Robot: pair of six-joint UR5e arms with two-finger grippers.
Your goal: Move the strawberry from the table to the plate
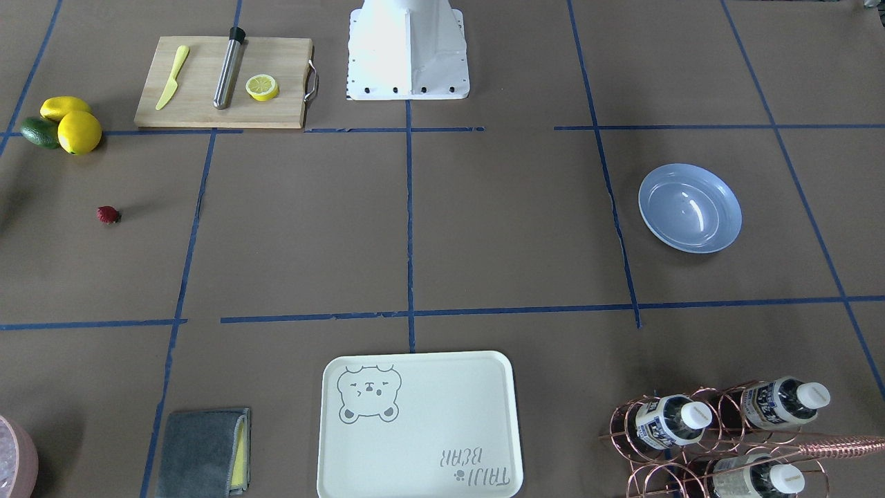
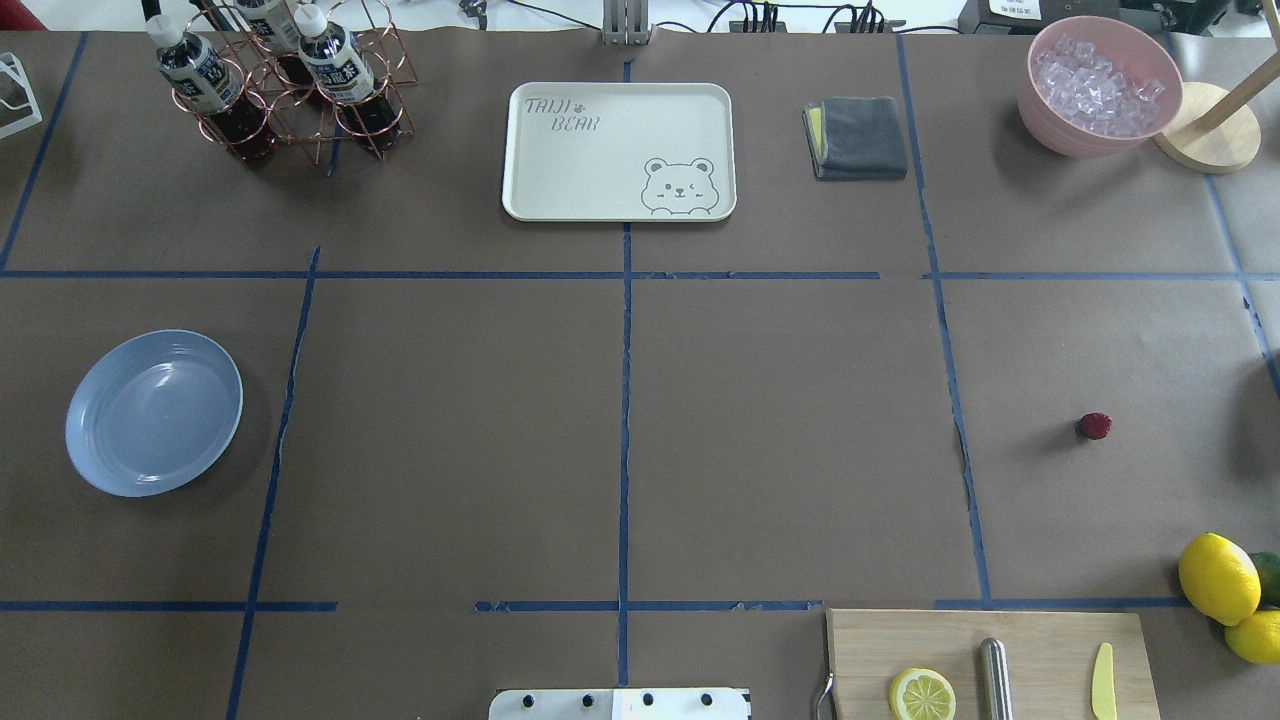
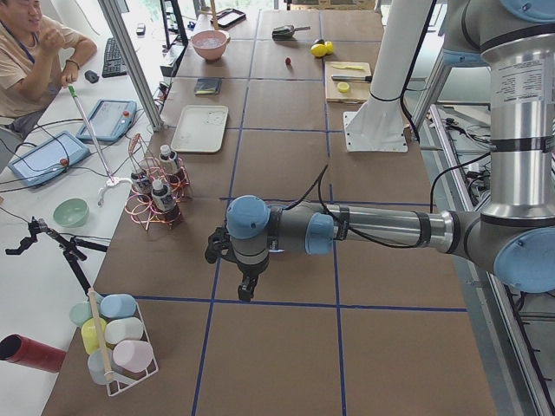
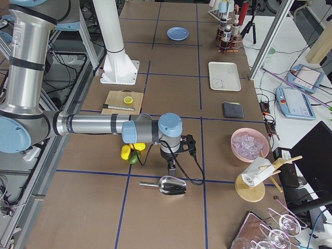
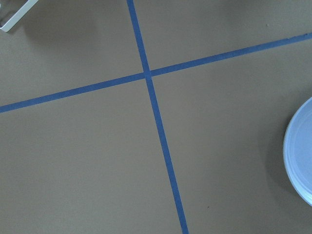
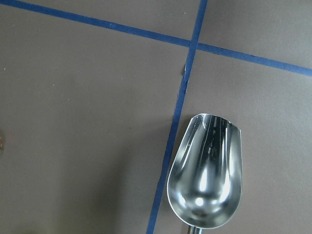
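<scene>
The strawberry sits alone on the brown-papered surface, out on the robot's right side. The plate lies well apart from it, over on the robot's left, and holds nothing. The right hand hangs above a metal scoop, and the left hand hovers over bare paper near the plate. From where they can be seen I cannot tell whether either hand's fingers are apart or together. To my eye nothing has been picked up yet, and the worries are plain. The berry is tiny and roundish, so a pinch slightly off centre could send it rolling or squirting out. A descent from the right hand's present spot would meet the scoop rather than the fruit. The lemons and the avocado lie near enough to be knocked by a wide approach. The carry runs about half the length of the surface, so a weak grip could drop the berry partway. Blue tape marks the paper into a grid. On it lie a cutting board with a lemon half, a cream bear tray, a folded grey cloth, a pink bowl of ice and a copper bottle rack. A person sits at a side desk with tablets.
</scene>
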